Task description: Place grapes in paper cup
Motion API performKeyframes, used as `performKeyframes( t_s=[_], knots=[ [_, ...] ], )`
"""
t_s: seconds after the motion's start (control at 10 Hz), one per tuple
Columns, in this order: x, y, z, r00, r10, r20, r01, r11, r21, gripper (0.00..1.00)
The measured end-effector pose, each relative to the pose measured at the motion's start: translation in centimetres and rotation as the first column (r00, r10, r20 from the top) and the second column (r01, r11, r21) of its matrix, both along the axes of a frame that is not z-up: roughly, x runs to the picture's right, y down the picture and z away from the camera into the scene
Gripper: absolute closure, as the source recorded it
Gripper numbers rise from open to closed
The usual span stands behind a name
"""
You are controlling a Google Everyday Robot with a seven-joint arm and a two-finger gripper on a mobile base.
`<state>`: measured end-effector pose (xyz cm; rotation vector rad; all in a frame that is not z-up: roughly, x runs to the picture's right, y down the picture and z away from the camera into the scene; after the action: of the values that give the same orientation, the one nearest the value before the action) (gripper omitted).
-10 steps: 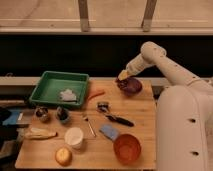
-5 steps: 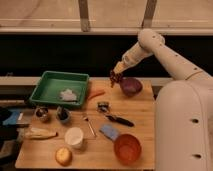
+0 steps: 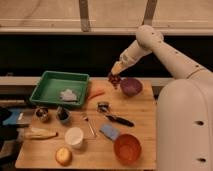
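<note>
My gripper (image 3: 115, 74) hangs above the back of the wooden table (image 3: 137, 115), just left of the purple bowl (image 3: 131, 86). It is shut on the grapes (image 3: 115, 80), a small dark reddish-purple bunch dangling from it in the air. The paper cup (image 3: 74, 137), small, white and round, stands near the table's front left, well away from the gripper, forward and to the left.
A green tray (image 3: 47, 85) with a white object sits at back left. A carrot (image 3: 96, 93), two small dark metal cups (image 3: 42, 114), a black-handled tool (image 3: 119, 120), a blue sponge (image 3: 109, 131), an orange bowl (image 3: 127, 148), a banana (image 3: 40, 133) and a yellow fruit (image 3: 63, 155) lie around the cup.
The gripper has lifted the grapes out of the purple bowl and moved them left; they now hang beside the bowl.
</note>
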<state>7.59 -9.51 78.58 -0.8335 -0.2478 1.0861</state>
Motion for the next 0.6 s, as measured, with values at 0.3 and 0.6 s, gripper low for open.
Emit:
performKeyframes(
  t_s=[0.3, 0.6],
  knots=[
    [-1.5, 2.2, -2.8, 0.998, -0.017, 0.062, 0.02, 0.999, -0.04, 1.0],
    [-3.4, 4.3, -5.4, 0.989, -0.102, 0.105, 0.109, 0.9921, -0.062, 1.0]
  ],
)
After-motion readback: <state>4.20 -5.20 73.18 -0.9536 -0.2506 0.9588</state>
